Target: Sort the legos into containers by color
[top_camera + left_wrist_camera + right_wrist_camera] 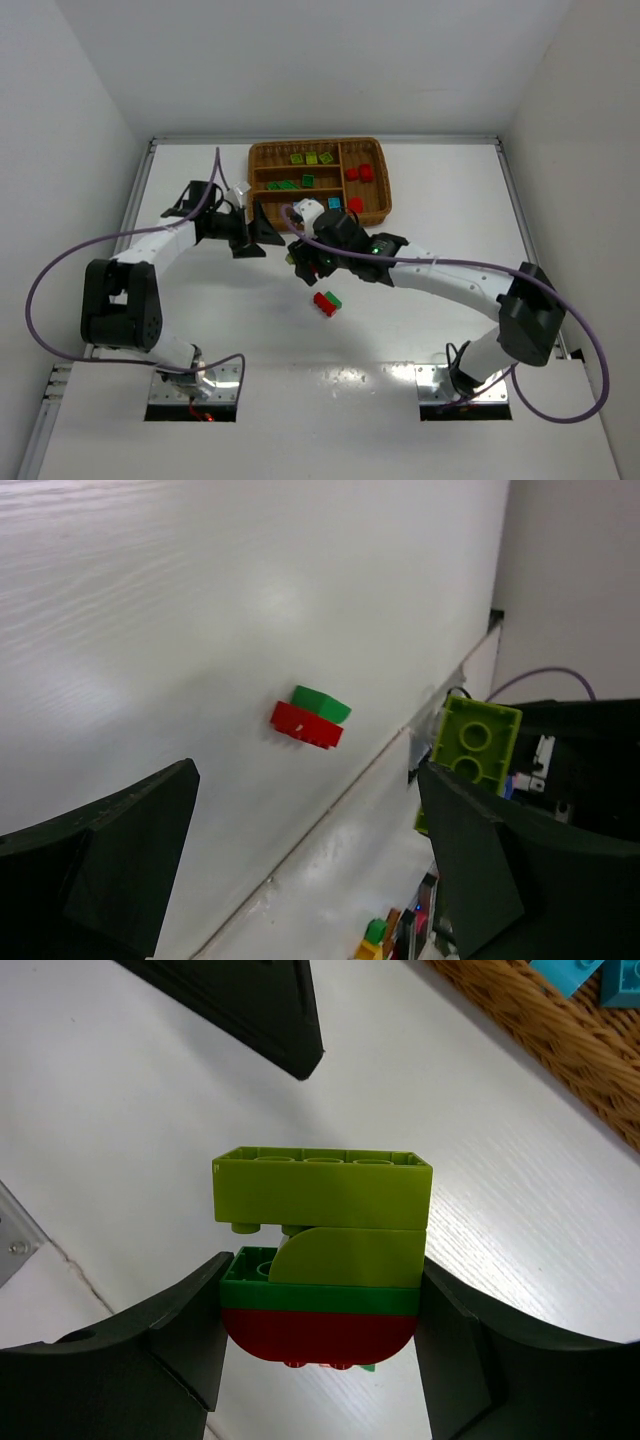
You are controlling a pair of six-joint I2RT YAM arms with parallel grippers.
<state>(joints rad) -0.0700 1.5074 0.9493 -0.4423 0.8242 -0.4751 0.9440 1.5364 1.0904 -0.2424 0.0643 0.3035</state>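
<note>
At far left the left arm (pixel 130 270) reaches across the white table (pixel 200 330), a purple cable (pixel 45 290) looping beside it. The left gripper (pixel 256 238) hangs just in front of the wicker tray's near left corner, its black fingers (pixel 110 860) spread wide with nothing between them. Behind it the wicker tray (pixel 383 185) lies at the table's far side. Lime bricks (pixel 305 158) are in its top long slot, dark green bricks (pixel 290 184) in the middle one, a cyan brick (pixel 334 203) in the bottom one and red bricks (pixel 360 173) in the upright slot at the right. Just right of the left gripper, close but apart from it, the right gripper (pixel 322 1290) is clamped at about half width on a stack of bricks (pixel 320 1260). A lime brick (pixel 320 1190) sits on top, a rounded lime piece (pixel 350 1258) under it and a dark green plate (pixel 320 1298) between the fingers (pixel 150 1360). Red (pixel 320 1335) shows beneath the plate, and it belongs to the stack. Below the right gripper, a loose red brick (pixel 322 304) and a green brick (pixel 333 298) lie touching on the bare table, well apart from the tray. The right arm (pixel 450 285) stretches away to the lower right.
</note>
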